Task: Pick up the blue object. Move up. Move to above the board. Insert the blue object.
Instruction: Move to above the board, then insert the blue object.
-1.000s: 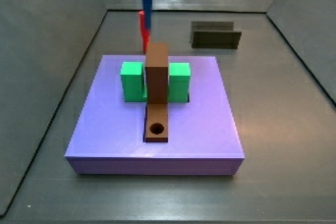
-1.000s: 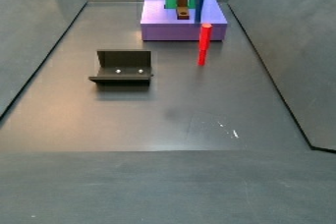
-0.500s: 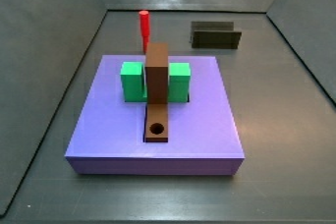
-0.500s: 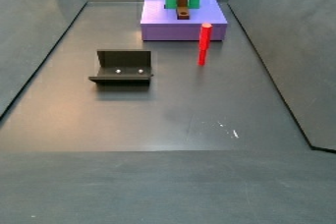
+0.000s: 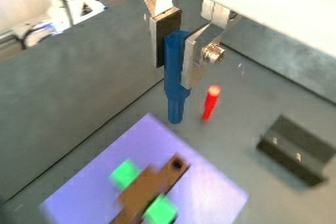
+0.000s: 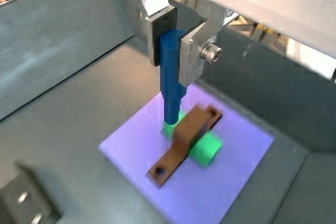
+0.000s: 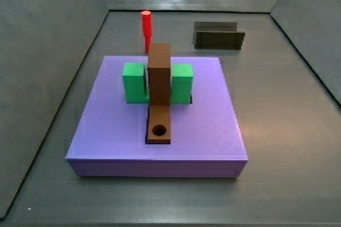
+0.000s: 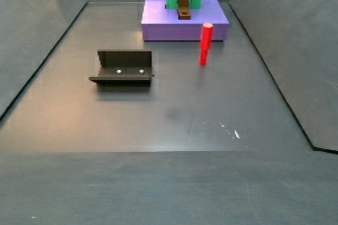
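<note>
My gripper (image 5: pixel 182 43) shows only in both wrist views (image 6: pixel 174 39); it is out of both side views. It is shut on the blue object (image 5: pixel 175 79), a slim dark-blue peg that hangs upright below the fingers (image 6: pixel 171 76). The gripper is high above the floor. The board (image 7: pixel 159 90), a brown plank with a round hole near its near end, runs through a green block (image 7: pixel 135 82) on the purple slab (image 7: pixel 200 126). In a wrist view the board (image 6: pixel 184 143) lies below the peg's tip, slightly to one side.
A red peg (image 7: pixel 146 29) stands upright on the floor behind the purple slab, also seen in a side view (image 8: pixel 205 44) and a wrist view (image 5: pixel 209 102). The dark fixture (image 8: pixel 123 68) stands on the floor apart from the slab. Grey walls enclose the floor.
One second ago the blue peg and the gripper showed at the top of a side view near the red peg; they have since risen out of both side views.
</note>
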